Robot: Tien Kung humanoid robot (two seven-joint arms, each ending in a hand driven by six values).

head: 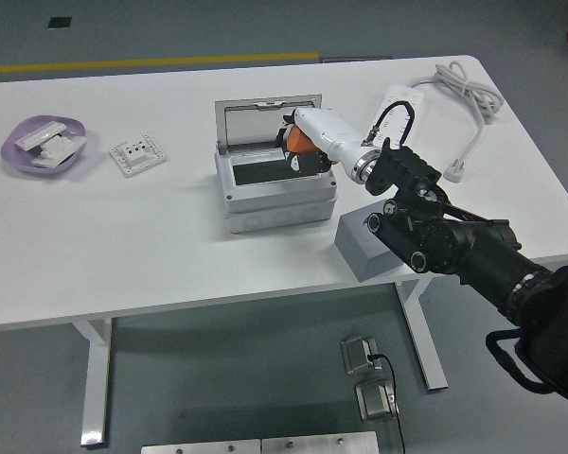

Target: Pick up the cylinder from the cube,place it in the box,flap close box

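So my right hand point(298, 149) is clenched round the orange cylinder point(293, 141), hovering over the open grey box point(275, 189) on the white worktop point(170, 236). Grey cube point(360, 248) sits near the front edge, grey floor with a yellow line point(151, 62) behind.

Right hand point(301, 149), white-shelled on a black arm, reaching over the open grey plastic box point(275, 184) with fingers curled round the orange cylinder point(294, 141). Hinged clear lid point(268, 120) standing upright behind. Grey cube point(362, 243) just right of the box, partly hidden by the arm. Purple bowl point(42, 145) far left on the white table point(123, 246).
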